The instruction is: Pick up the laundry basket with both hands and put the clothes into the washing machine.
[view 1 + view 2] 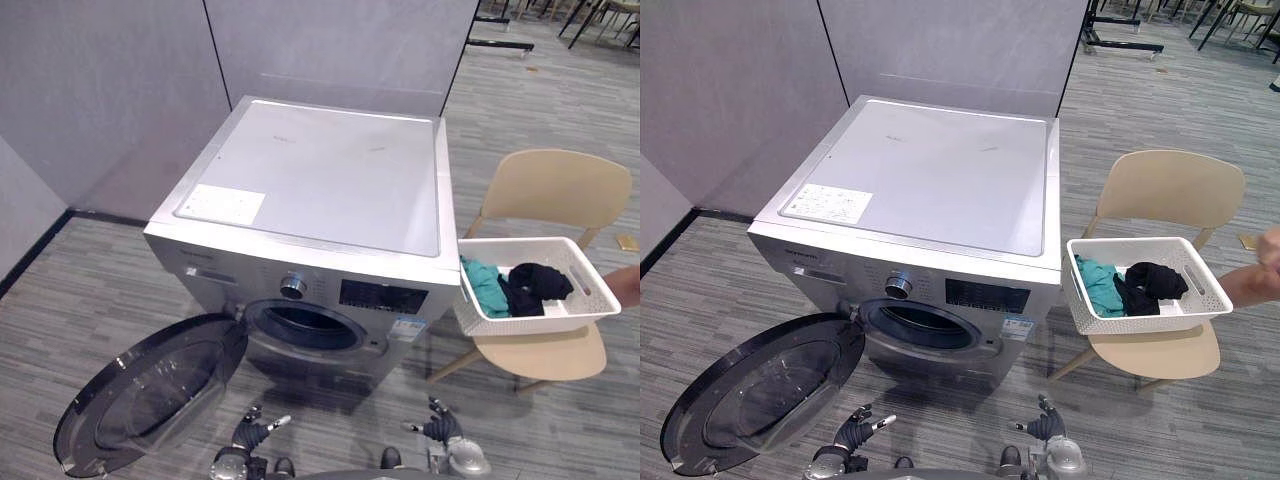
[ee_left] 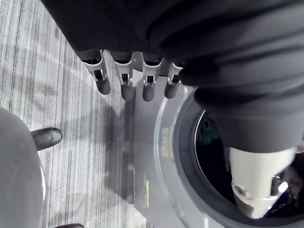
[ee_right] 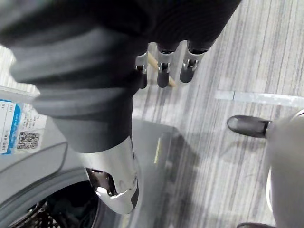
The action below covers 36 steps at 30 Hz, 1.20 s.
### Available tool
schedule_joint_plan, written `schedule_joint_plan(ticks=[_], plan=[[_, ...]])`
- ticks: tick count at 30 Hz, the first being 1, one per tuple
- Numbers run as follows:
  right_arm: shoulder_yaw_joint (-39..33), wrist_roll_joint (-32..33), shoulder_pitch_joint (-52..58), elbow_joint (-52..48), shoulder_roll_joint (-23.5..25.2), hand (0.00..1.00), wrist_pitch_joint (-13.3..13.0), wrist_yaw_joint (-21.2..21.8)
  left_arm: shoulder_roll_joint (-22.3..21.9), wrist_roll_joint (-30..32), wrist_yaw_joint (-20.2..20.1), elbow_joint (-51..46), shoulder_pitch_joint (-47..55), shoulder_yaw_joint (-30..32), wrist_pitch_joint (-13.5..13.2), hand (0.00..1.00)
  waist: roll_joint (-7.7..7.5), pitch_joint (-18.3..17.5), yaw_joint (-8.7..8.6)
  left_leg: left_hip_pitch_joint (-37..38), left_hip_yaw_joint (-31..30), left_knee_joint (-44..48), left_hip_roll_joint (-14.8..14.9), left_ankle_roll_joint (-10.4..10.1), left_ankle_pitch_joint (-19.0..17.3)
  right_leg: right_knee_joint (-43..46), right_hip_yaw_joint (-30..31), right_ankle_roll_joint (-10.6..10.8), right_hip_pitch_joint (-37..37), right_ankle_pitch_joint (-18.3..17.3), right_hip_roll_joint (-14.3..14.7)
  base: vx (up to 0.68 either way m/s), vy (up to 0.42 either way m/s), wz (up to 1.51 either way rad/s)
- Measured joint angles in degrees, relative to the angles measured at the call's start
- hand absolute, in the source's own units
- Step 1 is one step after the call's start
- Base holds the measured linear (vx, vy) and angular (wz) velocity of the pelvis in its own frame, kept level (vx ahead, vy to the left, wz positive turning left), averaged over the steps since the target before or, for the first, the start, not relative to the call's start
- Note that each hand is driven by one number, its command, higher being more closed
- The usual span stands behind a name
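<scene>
Both hands hang low in front of the washing machine, and neither holds anything. The left hand is down by the open door; in its wrist view the fingers run straight and loose in a row. The right hand is at the same height on the other side, and its fingers are relaxed and straight too, above bare floor.

The laundry basket sits on the seat of a beige chair, just beside the machine's right flank and well apart from both my hands. A teal garment and a black garment lie inside it. A person's arm reaches in from the right edge, close to the basket's far end.

By my reckoning the task has barely begun. The door is swung wide and the drum opening is clear to receive, though I cannot tell whether anything is in there. What is left is all of it: turn to the chair, take the basket by both ends, bring it round and get the clothes into the drum.
</scene>
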Motion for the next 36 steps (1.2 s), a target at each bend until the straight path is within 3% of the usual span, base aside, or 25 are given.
schedule_joint_plan(ticks=[9,13,15,16,17,18,19,20,21,23,24,25,26,27,28,29,30,31,33,34,36], plan=[[-0.3,0.2,0.6,0.1,-0.1,0.0,0.0,0.0,0.0,0.2,0.0,0.0,-0.3,-0.8,0.3,0.0,0.11,-0.1,-0.07,1.3,5.6,-0.7,0.1,-0.3,-1.0,-1.0,5.7,0.0,-2.3,1.9,0.6,-0.07,-0.004,-0.34],[-1.6,1.0,0.3,-1.0,-0.1,0.0,0.0,-0.1,0.0,0.2,0.0,0.0,-0.7,-0.9,0.4,0.0,0.22,0.1,-0.28,0.0,13.1,2.3,0.4,-0.6,-4.0,0.2,14.2,-0.1,-7.6,3.3,1.8,-0.04,0.007,-1.06],[-2.8,1.9,0.0,-2.4,-0.3,0.0,0.0,-0.2,0.1,0.7,0.0,0.0,-1.4,-1.4,0.5,0.0,0.18,0.4,-1.37,-1.8,17.7,5.9,0.9,-0.6,-6.3,1.2,18.1,-0.2,-11.2,4.4,2.6,0.0,-0.002,-1.32],[-2.7,2.7,-0.4,-3.0,-0.4,0.0,0.0,-0.2,0.3,0.9,0.1,0.0,-1.7,-1.5,0.6,0.0,0.28,0.6,-1.53,-2.4,21.1,8.0,2.0,-0.5,-7.4,0.9,16.9,-1.9,-12.7,6.0,3.5,0.01,-0.069,-1.69],[-2.8,3.0,-1.6,-3.3,-0.4,0.0,0.0,-0.2,0.4,1.1,0.1,0.0,-2.1,-1.8,0.8,0.0,1.13,1.0,-1.57,-2.7,26.6,10.6,4.6,-0.5,-8.7,1.3,6.9,-8.4,-14.0,4.3,3.6,0.03,-0.079,-1.82],[-3.0,3.1,-2.2,-3.3,-0.5,0.0,0.0,-0.3,0.5,1.1,0.1,0.0,-2.6,-2.0,1.0,0.0,1.79,1.5,-1.55,-2.5,28.6,11.2,5.8,-0.7,-9.0,2.9,0.3,-11.2,-14.8,2.3,3.0,0.03,-0.066,-1.97],[-3.1,3.5,-2.5,-3.3,-0.3,0.0,0.0,-0.4,1.0,1.4,0.1,0.0,-3.4,-2.2,1.3,0.0,2.56,2.0,-1.56,-2.1,31.8,12.5,7.4,-0.9,-9.1,6.9,-10.1,-13.5,-16.9,0.7,1.6,0.11,-0.113,-2.0],[-3.0,4.1,-2.4,-3.3,0.3,0.0,0.0,-0.3,2.2,1.9,0.1,0.0,-4.3,-2.2,1.9,0.0,1.81,1.9,-1.57,-0.7,34.7,14.1,7.9,-1.1,-9.3,12.3,-22.3,-15.6,-17.2,0.7,0.0,0.12,-0.138,-1.95],[-2.9,4.2,-2.1,-3.2,0.1,0.0,-0.1,-0.4,2.4,2.0,0.2,0.0,-4.5,-2.1,2.0,0.0,1.29,1.5,-1.59,-0.3,35.5,15.3,8.2,-1.9,-9.8,13.0,-25.9,-16.1,-16.6,0.6,0.0,0.18,-0.236,-1.95],[-2.4,4.7,-2.8,-3.1,-0.4,0.0,-0.2,-0.6,2.3,2.0,0.3,0.0,-5.8,-1.8,2.0,0.0,2.02,2.0,-1.66,0.7,38.4,18.5,9.8,-2.3,-10.1,14.1,-31.7,-16.9,-17.2,1.3,1.5,0.13,-0.205,-1.74],[-2.3,5.1,-3.5,-3.1,-0.8,0.0,-0.2,-0.6,2.1,1.9,0.3,-0.3,-6.7,-1.8,1.9,0.0,2.15,2.2,-1.65,3.0,40.3,18.1,9.6,-2.3,-10.3,13.0,-32.8,-17.8,-17.0,-1.7,2.9,0.1,-0.157,-1.87],[-2.3,5.1,-3.9,-3.1,-1.4,0.0,-0.1,-0.6,1.5,1.9,0.5,-0.5,-7.3,-1.5,1.8,0.0,2.97,2.5,-1.63,5.2,42.2,16.6,9.0,-3.2,-10.9,14.1,-33.2,-14.7,-17.1,-5.2,3.5,0.18,-0.124,-2.16],[-2.2,5.1,-4.2,-3.1,-1.7,0.0,-0.2,-0.6,0.9,1.8,0.6,-0.4,-7.8,-1.4,1.8,0.0,4.33,2.7,-1.7,6.6,44.4,16.7,10.7,-3.8,-11.8,19.7,-33.9,-14.4,-18.5,-8.6,3.1,0.23,-0.107,-1.6],[-1.9,5.2,-3.6,-3.1,-1.9,0.0,-0.1,-0.5,0.2,1.8,0.6,-0.4,-8.2,-1.4,1.6,0.0,4.36,3.2,-2.82,6.5,44.6,23.6,13.2,-6.2,-15.0,28.2,-31.8,-12.9,-19.5,-14.0,1.0,0.25,-0.101,-1.27],[-1.7,5.2,-3.5,-2.8,-1.8,0.0,0.0,-0.5,-0.3,1.6,0.8,-0.1,-8.7,-1.3,1.6,0.0,4.49,3.8,-3.0,6.0,44.5,31.1,16.7,-5.8,-16.3,29.4,-29.7,-12.9,-19.6,-15.0,2.8,0.27,-0.221,-1.18],[-0.6,5.3,-3.8,-2.6,-1.8,0.0,0.0,-0.5,-0.6,1.5,0.9,0.1,-8.3,-1.2,1.8,0.0,5.23,4.2,-2.25,3.7,42.0,43.3,22.9,-2.4,-14.5,27.2,-27.2,-12.6,-18.3,-15.2,6.4,0.26,-0.243,-1.48],[0.5,5.4,-4.7,-2.3,-1.9,0.0,-0.2,-0.6,-1.6,1.4,1.0,0.1,-7.7,-1.2,1.8,0.0,5.82,5.2,-1.91,-0.2,36.4,55.6,27.6,3.0,-15.8,24.3,-24.5,-13.5,-15.8,-14.3,9.9,0.24,-0.249,-1.62],[0.7,5.7,-5.4,-1.5,-1.8,0.0,-0.2,-0.7,-2.3,0.9,1.1,0.1,-7.4,-1.2,1.9,0.0,5.68,6.0,-1.64,-3.7,30.1,61.3,27.5,3.4,-16.7,22.6,-22.2,-13.9,-13.9,-13.9,11.3,0.21,-0.15,-1.39],[1.0,6.5,-6.5,-1.0,-1.7,0.0,-0.2,-0.8,-3.3,-0.2,1.1,0.0,-6.8,-1.3,1.7,0.0,4.91,6.7,-1.23,-10.0,19.1,63.7,21.9,1.5,-17.5,20.4,-18.6,-14.3,-10.9,-13.5,11.9,0.17,-0.049,-1.16],[0.9,7.4,-6.9,-0.6,-1.1,0.0,-0.3,-1.0,-3.4,-0.7,1.1,-0.2,-5.9,-1.3,1.5,0.0,4.48,7.2,-0.72,-14.3,13.2,61.1,16.7,0.8,-17.9,17.6,-15.0,-13.1,-7.7,-12.6,12.0,0.25,0.014,-1.13],[0.5,7.5,-6.8,-0.4,-1.1,0.0,-0.4,-1.3,-3.3,-1.2,1.2,-1.3,-5.8,-1.2,1.4,0.0,4.23,7.7,0.1,-17.5,12.1,55.4,13.8,0.8,-17.9,14.7,-12.5,-12.3,-4.8,-11.8,12.1,0.29,0.038,-0.79]])
